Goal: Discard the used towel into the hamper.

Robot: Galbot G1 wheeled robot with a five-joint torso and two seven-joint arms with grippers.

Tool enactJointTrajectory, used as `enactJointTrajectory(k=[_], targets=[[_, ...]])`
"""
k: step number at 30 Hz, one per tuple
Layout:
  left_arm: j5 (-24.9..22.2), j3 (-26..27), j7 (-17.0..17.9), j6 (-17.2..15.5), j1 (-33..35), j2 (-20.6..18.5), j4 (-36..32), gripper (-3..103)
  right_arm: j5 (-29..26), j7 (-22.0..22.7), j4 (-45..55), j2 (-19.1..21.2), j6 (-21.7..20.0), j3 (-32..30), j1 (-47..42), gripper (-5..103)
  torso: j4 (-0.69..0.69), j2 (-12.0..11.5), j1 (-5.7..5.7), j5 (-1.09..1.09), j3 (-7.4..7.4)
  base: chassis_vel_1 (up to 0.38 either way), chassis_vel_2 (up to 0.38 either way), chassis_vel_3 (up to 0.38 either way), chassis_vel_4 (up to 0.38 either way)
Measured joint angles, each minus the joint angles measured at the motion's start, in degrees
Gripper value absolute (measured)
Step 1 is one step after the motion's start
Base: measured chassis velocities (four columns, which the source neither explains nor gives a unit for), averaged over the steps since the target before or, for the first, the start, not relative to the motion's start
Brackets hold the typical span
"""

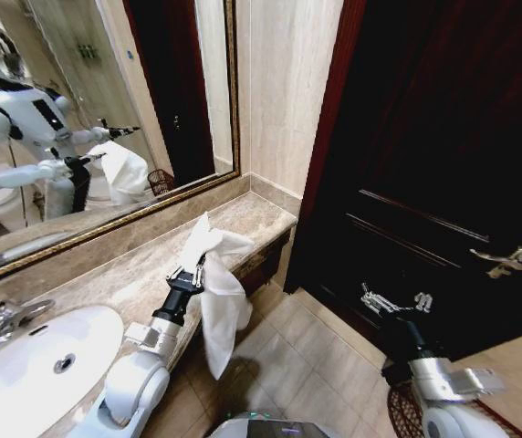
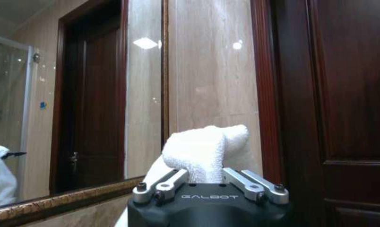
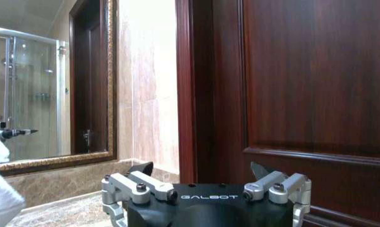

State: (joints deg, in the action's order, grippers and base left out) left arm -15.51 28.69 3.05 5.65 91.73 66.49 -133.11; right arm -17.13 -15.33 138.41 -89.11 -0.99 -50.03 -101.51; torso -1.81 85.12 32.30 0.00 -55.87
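A marble bench (image 1: 142, 265) runs along the wall, with a white sink (image 1: 33, 365) and chrome tap (image 1: 10, 318) set in it. Above it hangs a gold-framed mirror (image 1: 106, 82). A dark wooden door (image 1: 443, 155) with a lever handle (image 1: 503, 260) stands beyond the beige floor tiles (image 1: 307, 365).

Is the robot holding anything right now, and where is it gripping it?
Yes: the left gripper pinches the white towel near its top; the rest hangs down. The right gripper is open.

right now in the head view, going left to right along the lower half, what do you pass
faucet → sink basin → left gripper → white towel it grips → right gripper, open → door handle
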Motion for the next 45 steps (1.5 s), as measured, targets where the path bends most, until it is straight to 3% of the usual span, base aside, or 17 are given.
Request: enactJointTrajectory(k=[45], targets=[[-0.1,0.1,-0.7,0.7,0.6,0.2,-0.3,7,-0.1,0.0,-0.3,0.4,0.1,0.0,-0.2,100,0.00,0.0,0.00,0.00,0.00,0.071,-0.073,-0.072,0.073]])
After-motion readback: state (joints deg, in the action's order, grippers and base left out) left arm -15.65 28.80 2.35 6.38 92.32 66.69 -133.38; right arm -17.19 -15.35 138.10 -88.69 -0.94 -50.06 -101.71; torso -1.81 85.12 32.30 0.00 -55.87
